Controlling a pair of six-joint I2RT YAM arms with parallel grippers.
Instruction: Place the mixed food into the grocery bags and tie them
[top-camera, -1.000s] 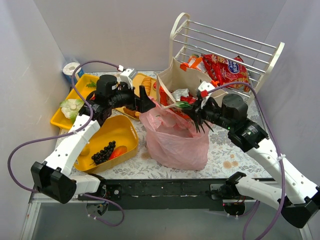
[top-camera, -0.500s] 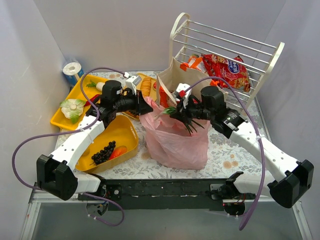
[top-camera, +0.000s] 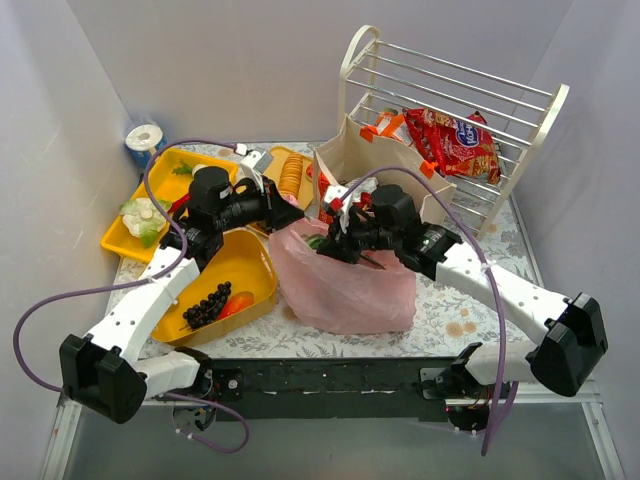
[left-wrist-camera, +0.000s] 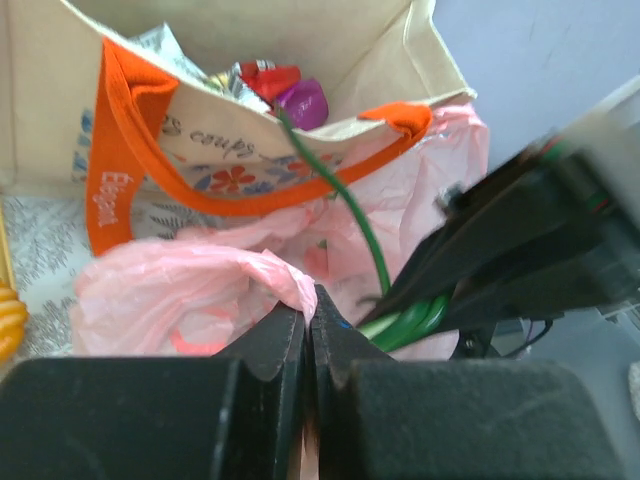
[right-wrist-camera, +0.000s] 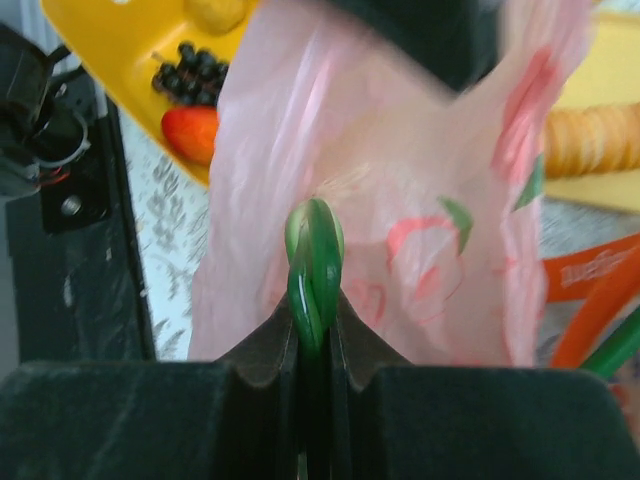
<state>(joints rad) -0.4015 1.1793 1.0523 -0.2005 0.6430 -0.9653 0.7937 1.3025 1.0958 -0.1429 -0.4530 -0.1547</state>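
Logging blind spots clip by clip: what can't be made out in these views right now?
- pink bag contents: top view, right arm covers its mouth, film only translucent.
- green stalks: right wrist view, lower length hidden inside the right gripper.
- beige tote depths: left wrist view, its front wall hides all but top packets.
- Dark shape: right wrist view, blurred, cut by top edge.

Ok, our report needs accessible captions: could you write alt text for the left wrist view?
The left end effector is shut on a fold of the pink plastic bag. Behind it stands the beige tote with orange handles, snack packets inside; green stalks show at right.
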